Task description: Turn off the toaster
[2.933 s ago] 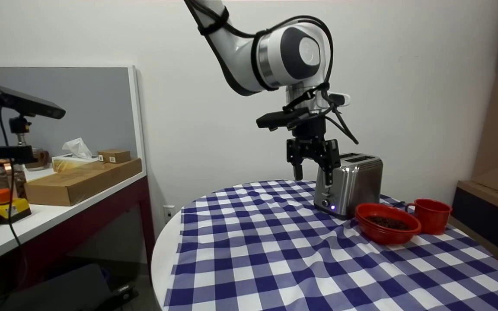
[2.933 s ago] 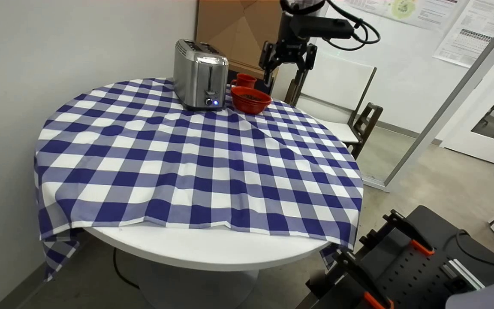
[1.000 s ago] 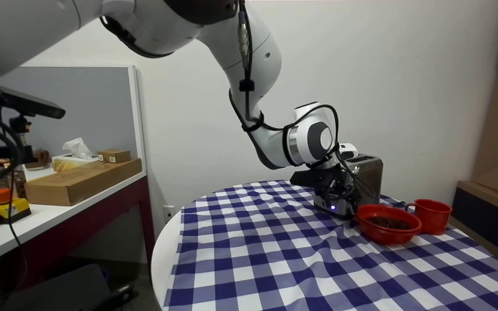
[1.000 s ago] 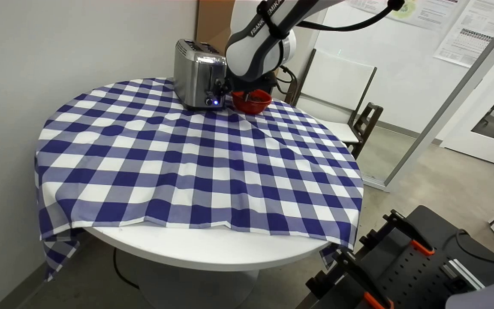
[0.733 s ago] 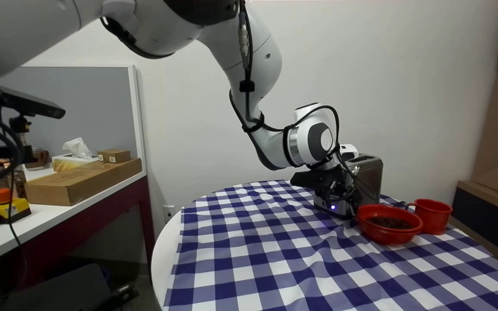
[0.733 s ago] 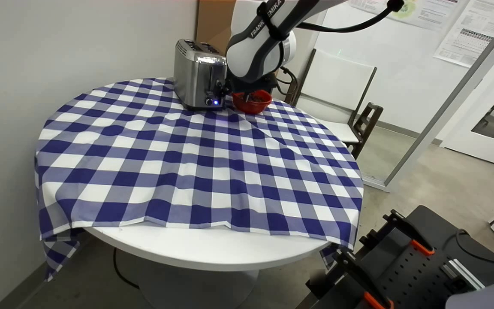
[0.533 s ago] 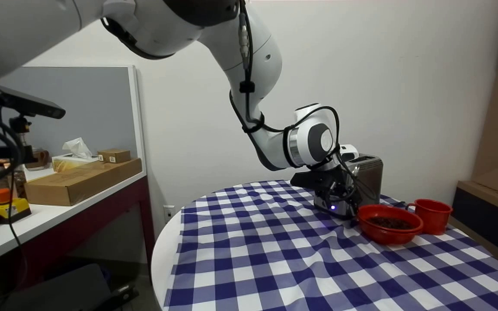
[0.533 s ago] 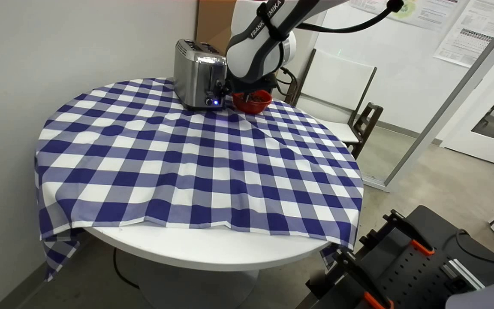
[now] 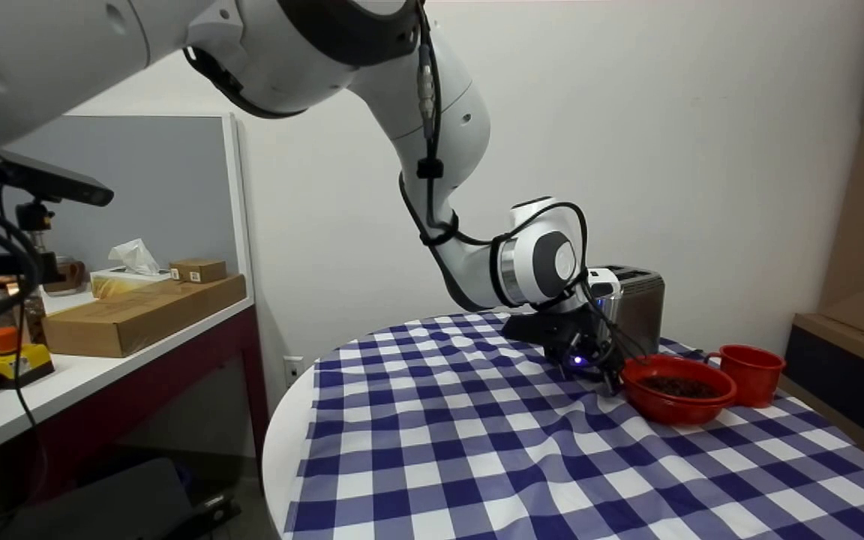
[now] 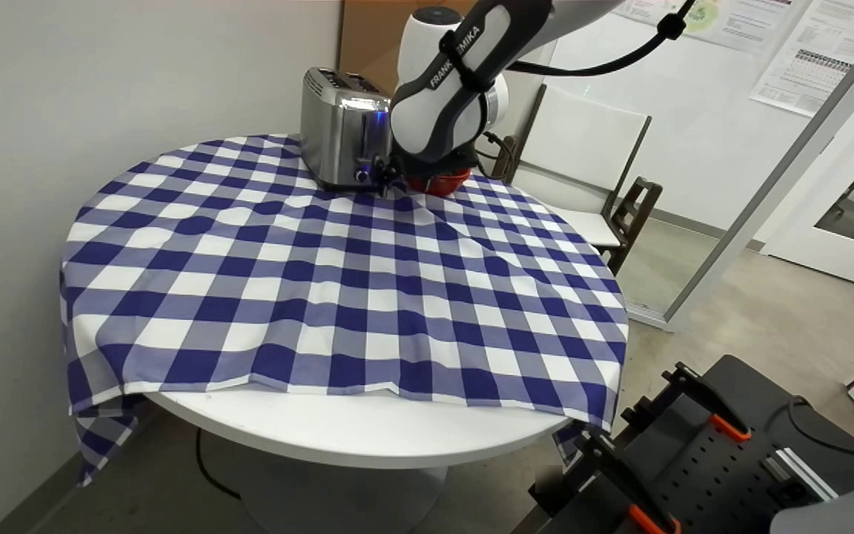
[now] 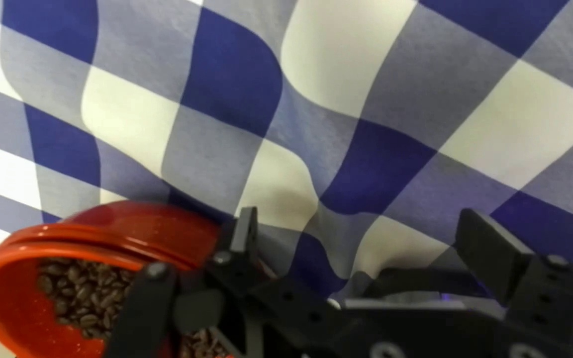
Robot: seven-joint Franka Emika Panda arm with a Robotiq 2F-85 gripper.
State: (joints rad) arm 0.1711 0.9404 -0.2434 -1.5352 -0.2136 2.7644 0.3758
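The silver toaster (image 9: pixel 640 315) stands at the back of the table, and it also shows in an exterior view (image 10: pixel 334 137). Its blue light shows low on its front in an exterior view, and a blue glow lies high on that front in an exterior view. My gripper (image 11: pixel 358 219) is open, with nothing between its fingers. In both exterior views it is low at the toaster's front, close to the tablecloth (image 9: pixel 580 364) (image 10: pixel 385 178). It hides the toaster's lever and part of its controls. I cannot tell whether it touches the toaster.
A red bowl (image 9: pixel 683 411) of dark beans stands right beside the gripper, also in the wrist view (image 11: pixel 132 231). A red mug (image 9: pixel 753 375) is behind it. The checked cloth (image 10: pixel 338 282) has folds by the gripper. A wall (image 10: pixel 175 67) stands behind the toaster.
Over the last seconds the arm came down from above to the toaster's front. In the last half second it sank further. The red bowl shifted slightly. A blue glow appeared higher on the toaster.
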